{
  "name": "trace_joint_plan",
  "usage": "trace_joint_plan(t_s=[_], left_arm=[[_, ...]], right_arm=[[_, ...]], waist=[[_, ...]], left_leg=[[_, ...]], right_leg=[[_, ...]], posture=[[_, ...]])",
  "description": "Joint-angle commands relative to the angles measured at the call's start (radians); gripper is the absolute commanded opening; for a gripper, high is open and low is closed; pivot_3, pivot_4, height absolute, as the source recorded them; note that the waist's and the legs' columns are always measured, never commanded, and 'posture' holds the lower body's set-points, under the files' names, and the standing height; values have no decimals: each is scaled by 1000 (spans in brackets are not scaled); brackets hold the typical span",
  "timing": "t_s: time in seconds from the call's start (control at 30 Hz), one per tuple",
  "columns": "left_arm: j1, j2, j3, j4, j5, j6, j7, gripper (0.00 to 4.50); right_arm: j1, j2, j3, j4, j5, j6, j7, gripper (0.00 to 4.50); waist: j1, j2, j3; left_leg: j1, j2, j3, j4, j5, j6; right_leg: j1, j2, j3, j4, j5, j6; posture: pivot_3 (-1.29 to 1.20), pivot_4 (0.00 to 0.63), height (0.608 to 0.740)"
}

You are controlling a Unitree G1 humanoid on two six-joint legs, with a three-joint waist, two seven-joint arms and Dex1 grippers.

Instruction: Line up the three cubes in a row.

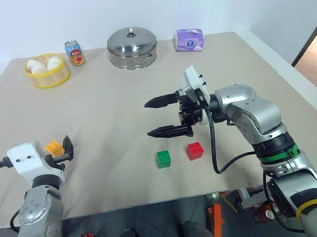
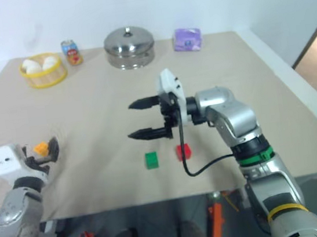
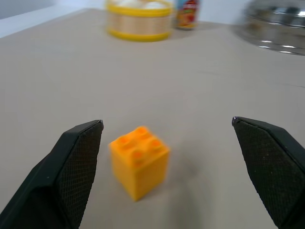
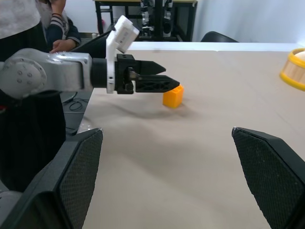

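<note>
The yellow-orange cube [image 3: 139, 161] sits on the table at the left, between the fingers of my open left gripper [image 3: 167, 122], close to one finger but apart from it. The green cube [image 1: 163, 159] and the red cube [image 1: 195, 150] sit side by side near the table's front edge, a small gap between them. My right gripper [image 1: 154, 118] hovers just behind and above them, pointing left, open and holding nothing. The right wrist view looks across the table at the left gripper [image 4: 170, 76] and the yellow-orange cube [image 4: 173, 96].
Along the far edge stand a yellow basket [image 1: 48, 79] with eggs, a soda can [image 1: 74, 53], a lidded steel pot [image 1: 132, 47] and a purple packet [image 1: 189, 39]. A person [image 4: 28, 19] stands at the table's front side.
</note>
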Motion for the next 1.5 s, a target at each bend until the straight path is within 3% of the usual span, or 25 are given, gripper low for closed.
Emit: trace_joint_plan(t_s=[0.03,0.57,1.13,1.27,1.47,1.5], left_arm=[[-51,-50,-78,16,89,-54,99,4479],[-147,-172,-122,131,281,-108,347,4479],[-233,-190,-37,337,250,-129,421,4479],[-224,-190,-34,337,252,-135,427,3347],[-232,-182,-38,343,255,-146,431,1293],[-234,-181,-36,344,254,-148,432,1289]], right_arm=[[-38,3,-5,8,-13,-28,29,4500],[-60,-24,-25,47,-38,-23,64,4500],[-92,-24,-24,77,-57,-28,83,4500],[-92,-27,-27,75,-56,-25,83,4500],[-90,-28,-28,75,-56,-26,83,4500],[-90,-28,-29,75,-56,-26,83,4500]], waist=[[0,0,0],[-2,0,0],[-2,0,0],[-2,0,0],[-2,0,0],[-2,0,0]], left_leg=[[0,0,0,0,0,0],[-1,-1,0,-1,0,-1],[-1,-1,-1,-1,0,-1],[-1,-1,-1,-1,0,-1],[-1,-1,-1,-1,0,-1],[-1,-1,-1,-1,0,-1]], right_leg=[[0,0,0,0,0,0],[-1,1,1,0,1,1],[-2,1,1,0,2,3],[-2,1,1,0,2,3],[-2,1,1,0,2,2],[-2,1,1,0,2,2]], posture=[[0,150,739],[0,150,739],[0,150,739],[0,150,739],[0,150,739],[0,150,739]])
